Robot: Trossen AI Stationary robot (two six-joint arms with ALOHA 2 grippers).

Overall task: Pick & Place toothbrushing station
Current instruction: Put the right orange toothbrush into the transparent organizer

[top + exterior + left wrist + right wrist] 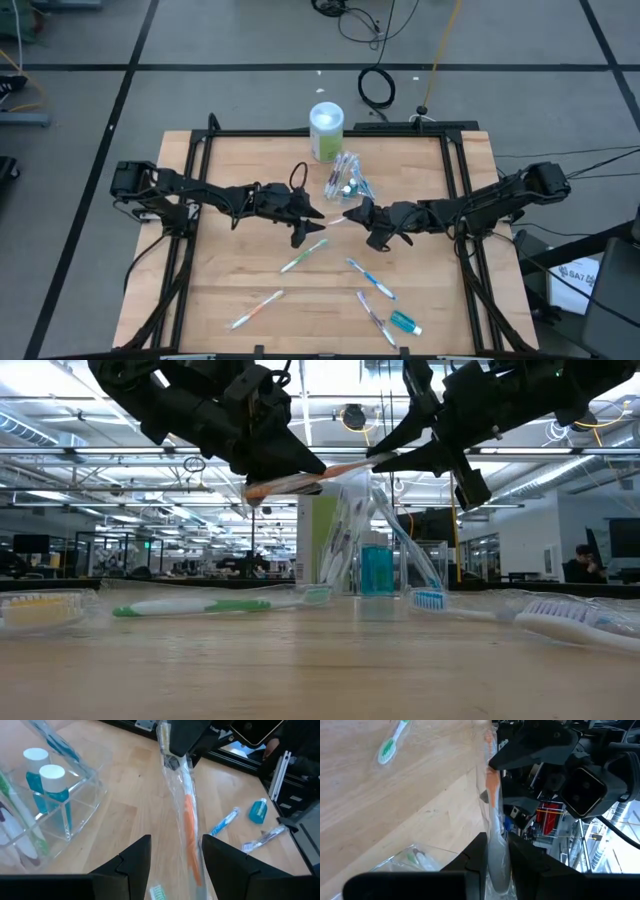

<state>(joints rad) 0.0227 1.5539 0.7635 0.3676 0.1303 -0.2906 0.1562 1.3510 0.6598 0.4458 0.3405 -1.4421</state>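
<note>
An orange toothbrush in a clear wrapper point(335, 218) hangs in the air between my two grippers above the middle of the table; it also shows in the low view point(310, 478). My right gripper point(362, 215) is shut on one end of it. My left gripper point(308, 222) is open, and its fingers stand on either side of the other end point(190, 835). A clear plastic holder point(348, 180) just beyond holds two teal tubes with white caps point(47, 785) and several toothbrushes. Other toothbrushes lie on the table: green point(305, 255), orange-pink point(257, 308) and blue point(372, 278). My right gripper pinches the wrapped toothbrush's end point(496, 837) between its two fingers. The fingers come about level from the table's right side and lie along the brush. The brush is lifted clear of the table and runs roughly level toward my left gripper.
A green and white canister point(326, 130) stands at the table's far edge, behind the holder. One more toothbrush point(375, 318) and a teal tube point(405, 323) lie near the front right. A black frame point(190, 180) runs along the table's sides.
</note>
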